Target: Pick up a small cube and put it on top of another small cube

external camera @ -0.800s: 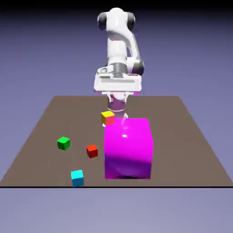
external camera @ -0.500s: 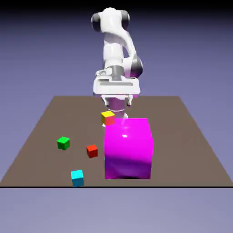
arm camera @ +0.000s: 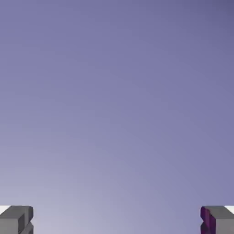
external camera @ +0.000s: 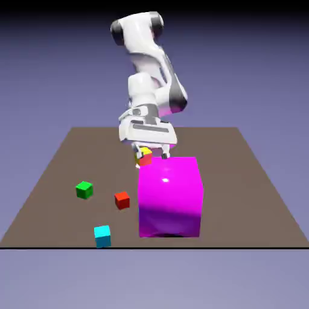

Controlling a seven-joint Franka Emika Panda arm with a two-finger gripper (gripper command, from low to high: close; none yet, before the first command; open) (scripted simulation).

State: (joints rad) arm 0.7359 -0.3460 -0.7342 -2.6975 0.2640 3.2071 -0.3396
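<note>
The small red cube (external camera: 122, 200) rests on the brown table (external camera: 241, 181), just left of the big magenta cube in the exterior view. The small green cube (external camera: 84, 190) lies further left, apart from it. My gripper (external camera: 151, 152) hangs above the table's far middle, behind the magenta cube's top far edge and well away from both small cubes. Its jaws are open with nothing between them. In the hand view the gripper (arm camera: 117, 221) shows its two grey fingertips (arm camera: 16, 219) at the bottom corners, and only the blue-violet backdrop lies beyond.
A big magenta cube (external camera: 170, 196) stands near the table's middle. A yellow-and-orange cube (external camera: 143, 158) sits just behind its left corner, partly covered by my hand. A cyan cube (external camera: 102, 236) lies near the front edge.
The arm has leaned toward the exterior view's left and the hand has tilted and dropped slightly, now overlapping the yellow-and-orange cube. No cube has moved.
</note>
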